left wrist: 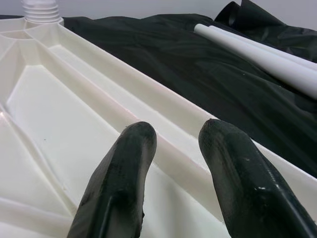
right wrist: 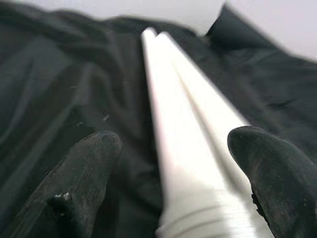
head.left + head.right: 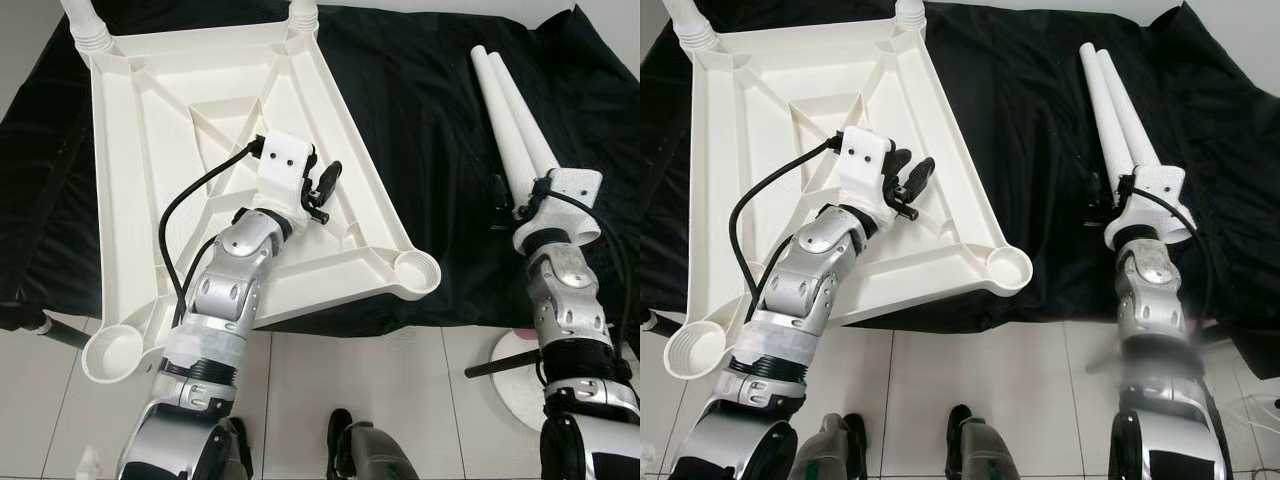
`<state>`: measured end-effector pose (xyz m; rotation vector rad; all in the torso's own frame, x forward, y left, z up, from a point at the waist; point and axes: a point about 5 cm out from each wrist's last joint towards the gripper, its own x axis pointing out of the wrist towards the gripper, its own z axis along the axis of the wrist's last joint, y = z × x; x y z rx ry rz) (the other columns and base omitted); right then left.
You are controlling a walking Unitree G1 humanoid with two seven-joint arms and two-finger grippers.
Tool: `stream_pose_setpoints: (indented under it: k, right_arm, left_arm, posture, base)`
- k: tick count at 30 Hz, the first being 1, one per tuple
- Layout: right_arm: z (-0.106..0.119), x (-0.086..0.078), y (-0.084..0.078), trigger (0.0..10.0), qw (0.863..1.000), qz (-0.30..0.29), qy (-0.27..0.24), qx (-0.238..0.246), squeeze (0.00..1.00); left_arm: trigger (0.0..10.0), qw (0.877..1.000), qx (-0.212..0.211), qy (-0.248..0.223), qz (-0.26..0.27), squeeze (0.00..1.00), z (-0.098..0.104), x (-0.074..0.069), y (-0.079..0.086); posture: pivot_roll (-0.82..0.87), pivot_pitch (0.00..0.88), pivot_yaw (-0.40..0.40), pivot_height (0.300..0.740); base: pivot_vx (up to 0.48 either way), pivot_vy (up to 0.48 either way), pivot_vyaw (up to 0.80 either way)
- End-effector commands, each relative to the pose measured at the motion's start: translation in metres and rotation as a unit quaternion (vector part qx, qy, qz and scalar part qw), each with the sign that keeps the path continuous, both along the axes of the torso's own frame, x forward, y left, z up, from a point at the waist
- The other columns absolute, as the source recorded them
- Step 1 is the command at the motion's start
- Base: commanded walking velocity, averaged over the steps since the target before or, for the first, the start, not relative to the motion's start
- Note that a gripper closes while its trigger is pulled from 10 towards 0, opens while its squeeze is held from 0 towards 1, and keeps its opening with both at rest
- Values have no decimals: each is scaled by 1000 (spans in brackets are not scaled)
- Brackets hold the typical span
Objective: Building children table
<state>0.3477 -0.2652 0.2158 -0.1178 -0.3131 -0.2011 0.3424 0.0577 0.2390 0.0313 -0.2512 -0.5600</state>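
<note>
There is one big white plastic table top turned upside down [image 3: 150, 110]. Two long white plastic legs [image 3: 515, 125] lie on one black cloth [image 3: 420, 120]. Two short white legs [image 3: 85, 25] stand in its corners.

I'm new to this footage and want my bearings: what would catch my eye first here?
The big white tabletop lies upside down on the black cloth, its two near corner sockets empty, with the left hand open above its ribbed underside. To the right, two loose white legs lie side by side on the cloth, the right hand open around their threaded ends.
</note>
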Motion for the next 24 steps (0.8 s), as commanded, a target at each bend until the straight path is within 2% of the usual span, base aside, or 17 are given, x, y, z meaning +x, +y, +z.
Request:
stream_pose_setpoints:
  k: [1, 5, 9, 11, 14, 24]
  right_arm:
    - [0, -7, -9, 10000, 1000, -17, -12, 3, 0]
    - [0, -13, -12, 10000, 999, -19, -13, 24, 0]
    - [-2, -14, -12, 10000, 1000, -18, -2, 18, 0]
    - [-12, -17, -8, 10000, 1000, -1, 27, 10, 0]
    - [-20, -19, -5, 10000, 999, 11, 42, 14, 0]
    - [-34, -16, 0, 10000, 996, 40, 69, 33, 0]
  left_arm:
    - [10000, 1000, -3, 14, 5, 0, -4, 0, -6]
    - [10000, 1000, -3, 18, 5, 0, -6, 0, -7]
    - [10000, 1000, -4, 18, 5, 0, -6, 0, -7]
    - [10000, 1000, -5, 20, 5, 0, -6, 0, -7]
    - [10000, 1000, -5, 20, 6, 0, -6, 0, -8]
    - [10000, 1000, -5, 23, 5, 0, -7, 0, -9]
  posture:
    - [-15, 275, -50, 740]
    - [-16, 271, -51, 740]
    - [-17, 271, -53, 740]
    - [-22, 268, -55, 740]
    - [-23, 270, -54, 740]
    - [-28, 268, -56, 740]
  base:
    - [0, 0, 0]
    - [0, 0, 0]
    - [0, 0, 0]
    - [0, 0, 0]
    - [0, 0, 0]
    - [0, 0, 0]
